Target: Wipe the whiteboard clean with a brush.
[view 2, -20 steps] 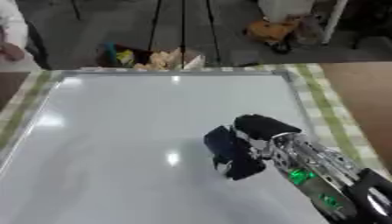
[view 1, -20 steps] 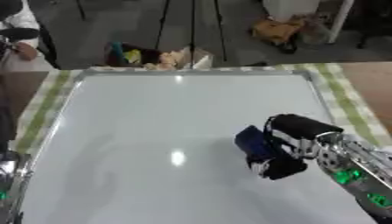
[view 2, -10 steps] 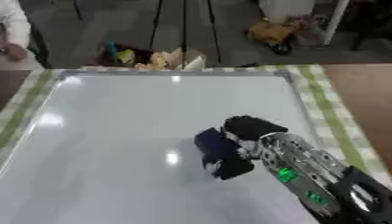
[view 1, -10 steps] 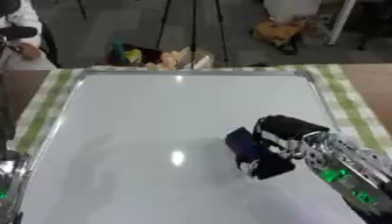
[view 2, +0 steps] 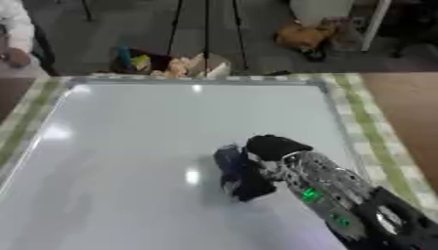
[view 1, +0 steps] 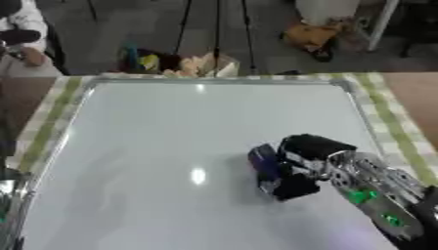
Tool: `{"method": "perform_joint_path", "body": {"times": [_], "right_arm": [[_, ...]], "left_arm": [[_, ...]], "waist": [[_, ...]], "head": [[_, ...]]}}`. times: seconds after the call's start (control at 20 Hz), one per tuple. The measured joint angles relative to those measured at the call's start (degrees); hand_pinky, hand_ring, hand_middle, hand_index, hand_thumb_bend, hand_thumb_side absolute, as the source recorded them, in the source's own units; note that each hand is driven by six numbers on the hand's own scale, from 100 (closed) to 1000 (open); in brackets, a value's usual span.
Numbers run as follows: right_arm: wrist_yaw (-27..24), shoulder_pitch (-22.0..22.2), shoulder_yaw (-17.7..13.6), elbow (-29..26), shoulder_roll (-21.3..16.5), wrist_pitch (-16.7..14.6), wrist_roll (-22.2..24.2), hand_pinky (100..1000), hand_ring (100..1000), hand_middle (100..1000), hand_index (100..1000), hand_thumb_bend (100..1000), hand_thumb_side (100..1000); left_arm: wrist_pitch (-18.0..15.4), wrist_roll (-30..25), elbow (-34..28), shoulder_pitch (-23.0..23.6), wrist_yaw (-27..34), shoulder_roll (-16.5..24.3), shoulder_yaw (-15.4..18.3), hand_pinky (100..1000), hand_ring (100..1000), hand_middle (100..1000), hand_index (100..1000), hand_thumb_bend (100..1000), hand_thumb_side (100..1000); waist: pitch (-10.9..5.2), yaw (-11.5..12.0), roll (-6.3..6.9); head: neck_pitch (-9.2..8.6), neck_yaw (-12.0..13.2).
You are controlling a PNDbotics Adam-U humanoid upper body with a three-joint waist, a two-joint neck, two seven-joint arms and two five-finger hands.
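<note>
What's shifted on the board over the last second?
The right hand, fingers curled round the dark blue brush, has carried the brush leftward and down over the whiteboard toward its middle. The grip on the brush is unchanged, and the board lies as it did, with no marks showing on it.

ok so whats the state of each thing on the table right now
whiteboard: lying flat on the checked cloth, surface looks clean, no marks visible
brush: dark blue, held against the board right of centre
right hand: fingers curled round the brush
left hand: only a sliver at the lower left edge, state unclear
</note>
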Motion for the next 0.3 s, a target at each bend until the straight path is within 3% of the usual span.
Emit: {"method": "perform_joint_path", "body": {"times": [0.25,0.3], "right_arm": [[0.47,0.00,-0.07,-0.08,0.00,-0.99,0.66,564,724,491,683,125,724],[0.49,0.00,-0.08,-0.11,-0.01,-1.12,0.79,583,750,517,742,185,672]], "left_arm": [[0.09,-0.12,0.00,0.00,0.00,0.00,0.00,668,805,784,737,117,1000],[0.11,-0.13,0.00,0.00,0.00,0.00,0.00,668,806,784,737,117,1000]], "waist": [[-0.01,-0.02,0.00],[-0.01,-0.04,0.00]], "head": [[0.00,0.01],[0.00,0.01]]}}
